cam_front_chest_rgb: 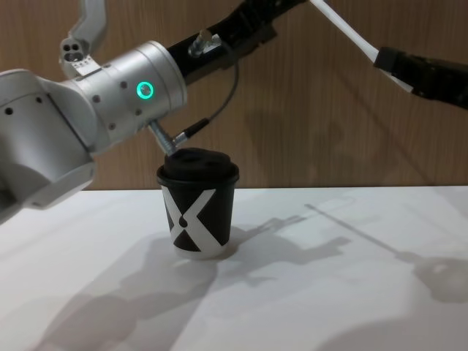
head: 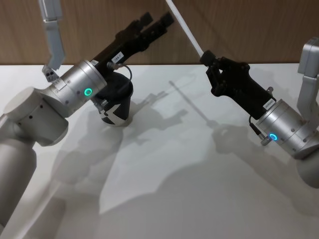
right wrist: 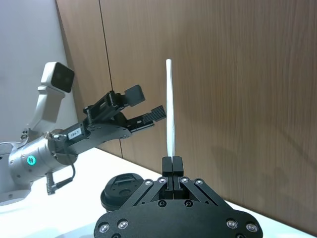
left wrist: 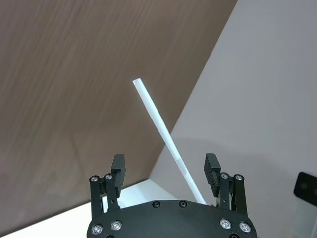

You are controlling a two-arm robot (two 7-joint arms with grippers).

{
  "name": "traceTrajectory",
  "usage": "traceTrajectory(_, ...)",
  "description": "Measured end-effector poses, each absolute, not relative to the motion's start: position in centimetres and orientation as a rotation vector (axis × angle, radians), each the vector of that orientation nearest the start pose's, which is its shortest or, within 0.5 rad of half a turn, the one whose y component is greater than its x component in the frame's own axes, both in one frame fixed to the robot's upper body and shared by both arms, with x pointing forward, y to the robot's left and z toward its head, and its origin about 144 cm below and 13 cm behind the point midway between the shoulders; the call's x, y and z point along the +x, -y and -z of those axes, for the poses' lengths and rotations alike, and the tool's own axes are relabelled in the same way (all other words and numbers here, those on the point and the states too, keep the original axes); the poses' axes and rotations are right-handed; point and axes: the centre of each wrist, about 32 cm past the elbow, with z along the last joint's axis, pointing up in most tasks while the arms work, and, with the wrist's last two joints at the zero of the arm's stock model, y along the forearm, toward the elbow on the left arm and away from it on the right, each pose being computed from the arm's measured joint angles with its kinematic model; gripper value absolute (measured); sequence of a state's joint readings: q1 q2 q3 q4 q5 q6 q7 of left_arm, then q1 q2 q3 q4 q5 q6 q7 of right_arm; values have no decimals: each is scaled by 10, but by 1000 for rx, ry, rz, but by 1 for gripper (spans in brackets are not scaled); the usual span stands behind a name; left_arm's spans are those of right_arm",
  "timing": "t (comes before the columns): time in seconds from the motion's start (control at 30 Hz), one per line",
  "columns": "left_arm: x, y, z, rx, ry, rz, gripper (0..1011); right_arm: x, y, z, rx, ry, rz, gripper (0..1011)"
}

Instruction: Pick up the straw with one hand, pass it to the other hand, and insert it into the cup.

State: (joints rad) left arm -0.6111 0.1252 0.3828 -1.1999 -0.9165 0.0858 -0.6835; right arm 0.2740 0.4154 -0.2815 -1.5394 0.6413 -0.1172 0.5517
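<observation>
Two grippers meet high over the table point(head: 174, 174), and the handover turns on one thing: how the straw point(head: 184, 25) lies vs. the L gripper point(head: 157, 20).

R gripper point(head: 206, 56) is clamped on the straw's low end, fingers pinched tight w/ no gap in the R wrist view point(right wrist: 172, 163). From there the straw point(right wrist: 170, 109) runs long and straight. Its axis is steep, w/ the free end rising and leaning toward the robot's left, out past the top of the head view.

L gripper point(right wrist: 146, 104) is spread wide and holds nothing, lifted above the cup point(head: 117, 107) and aimed up toward the straw's free length. In the L wrist view the straw point(left wrist: 158, 119) crosses diagonally in the gap btwn the two fingers, w/ the gripper point(left wrist: 165, 161) aimed across it. We can't tell if it's truly inside the fingers or just beyond the tips. We judge L is the nearer arm to the free part, so it needs to close across the shaft, not along it.

Cup point(cam_front_chest_rgb: 197, 212) stands upright on the table, lid on, well below both grippers and under the L arm.

Writing: big white X mark on the cup, no brand text. Small white label on the L gripper looks like "184-2" in the R wrist view, but we're not sure. R gripper's label near the wrist is too small to read.
</observation>
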Motion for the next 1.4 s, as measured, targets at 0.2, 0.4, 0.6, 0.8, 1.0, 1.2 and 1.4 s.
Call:
traceTrajectory(0.2, 615, -159, -1255, -554, -311, -441, 1000, 521, 269, -1220, 289, 97, 767, 6)
traceTrajectory(0.4, 623, -151, -1257, -565, -342, -405, 1000, 521, 269, -1220, 289, 98, 768, 6)
traceTrajectory(0.6, 627, -147, -1259, -568, -356, -388, 1000, 521, 269, -1220, 288, 99, 768, 6)
traceTrajectory(0.8, 631, -143, -1260, -565, -369, -377, 1000, 521, 269, -1220, 289, 99, 768, 6)
traceTrajectory(1.0, 634, -140, -1262, -561, -374, -370, 1000, 521, 269, -1220, 289, 99, 768, 6)
traceTrajectory(1.2, 636, -136, -1263, -556, -378, -362, 1000, 521, 269, -1220, 289, 99, 768, 6)
traceTrajectory(1.4, 638, -134, -1264, -551, -379, -358, 937, 521, 269, -1220, 289, 99, 768, 6)
